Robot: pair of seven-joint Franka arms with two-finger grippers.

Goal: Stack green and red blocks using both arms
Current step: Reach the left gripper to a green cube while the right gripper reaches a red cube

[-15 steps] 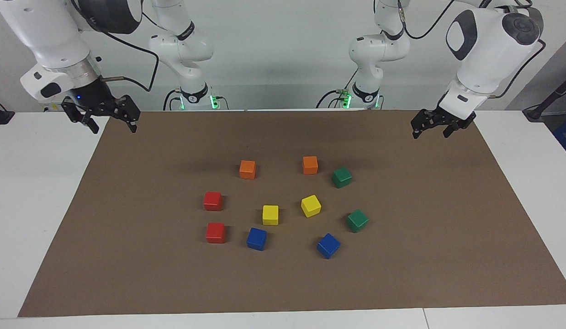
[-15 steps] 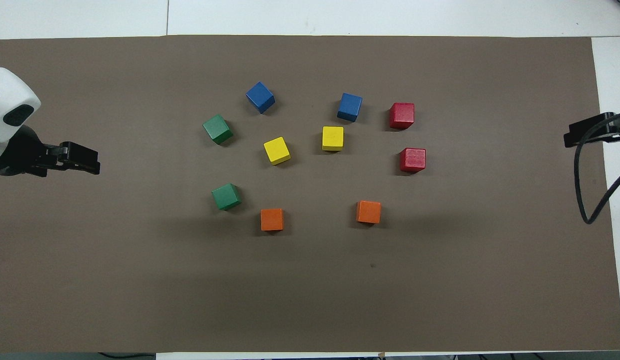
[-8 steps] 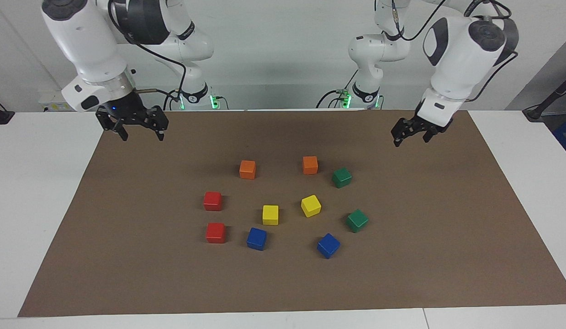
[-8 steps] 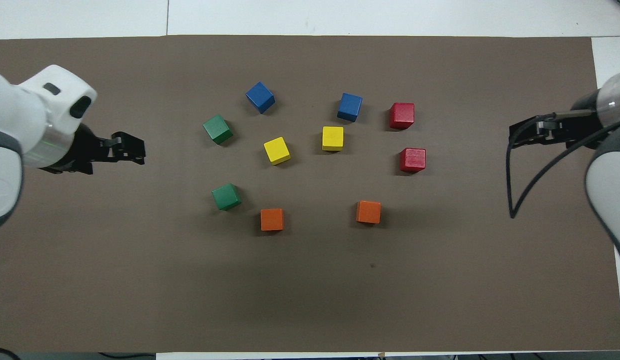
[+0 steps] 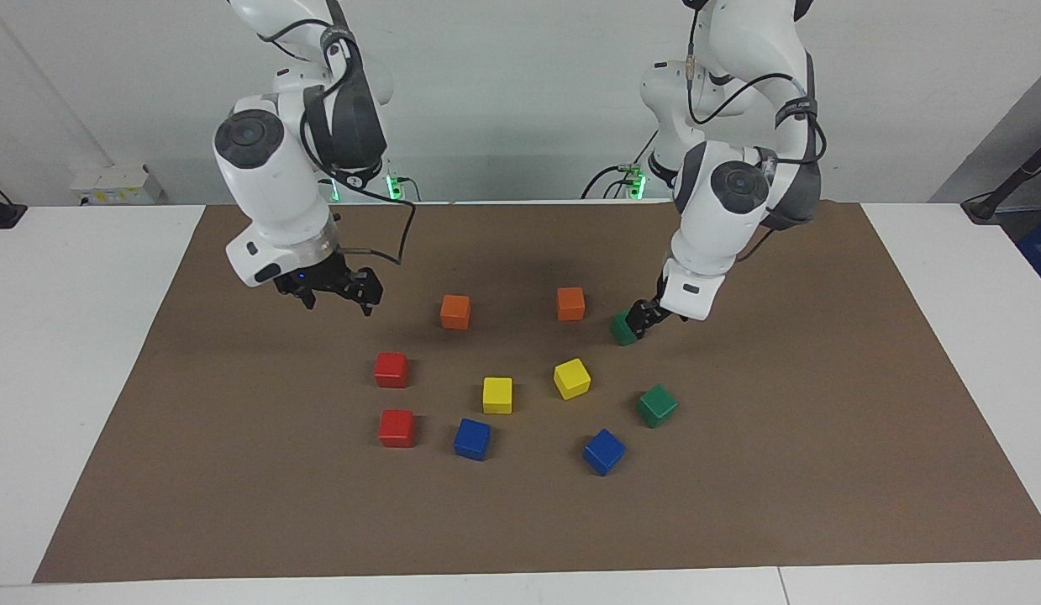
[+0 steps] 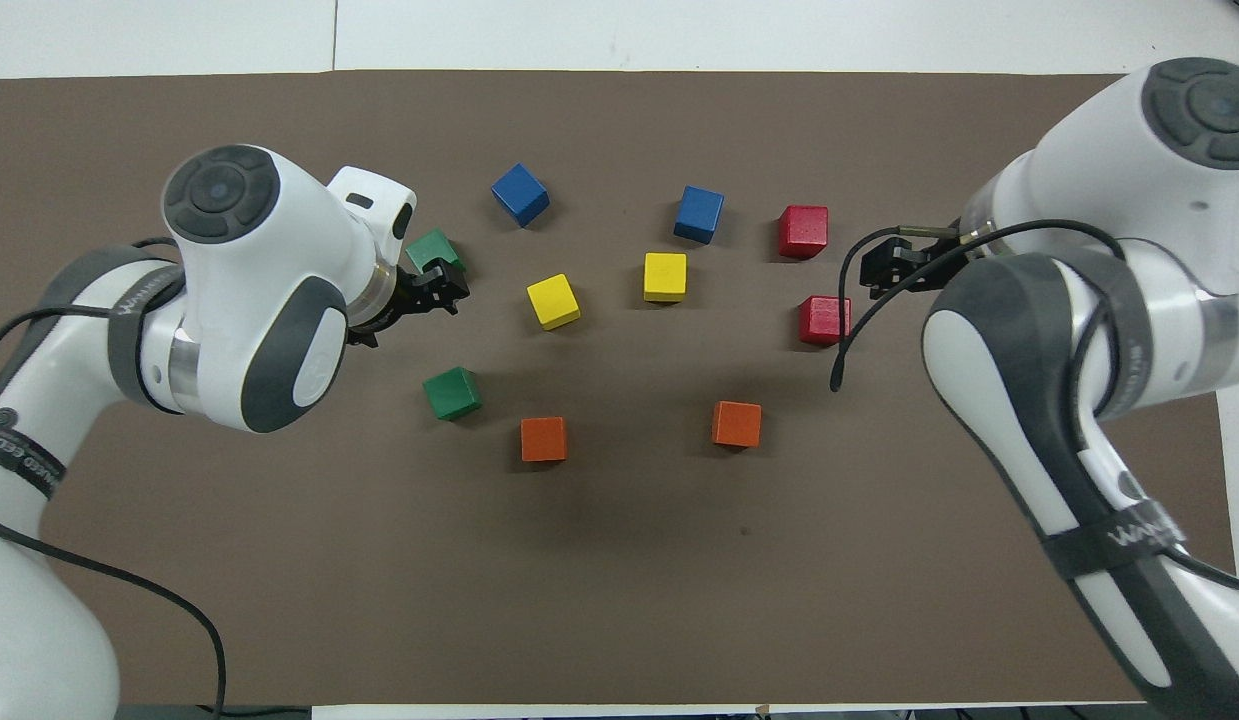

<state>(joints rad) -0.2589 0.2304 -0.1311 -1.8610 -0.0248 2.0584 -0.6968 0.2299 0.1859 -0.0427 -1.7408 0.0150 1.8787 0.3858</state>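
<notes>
Left hand (image 5: 640, 323): raised, in the facing view in front of the green cube nearer the robots (image 5: 625, 328); its fingers are apart.
Right hand (image 5: 333, 291): fingers apart, over bare counter (image 5: 234, 437) near the red cubes (image 5: 391, 370).
Other green cube (image 5: 657, 406): farther out, beside a blue cube (image 5: 604, 452).
Our advice: square each hand to its cube's faces and descend straight, since nothing is stacked yet.
</notes>
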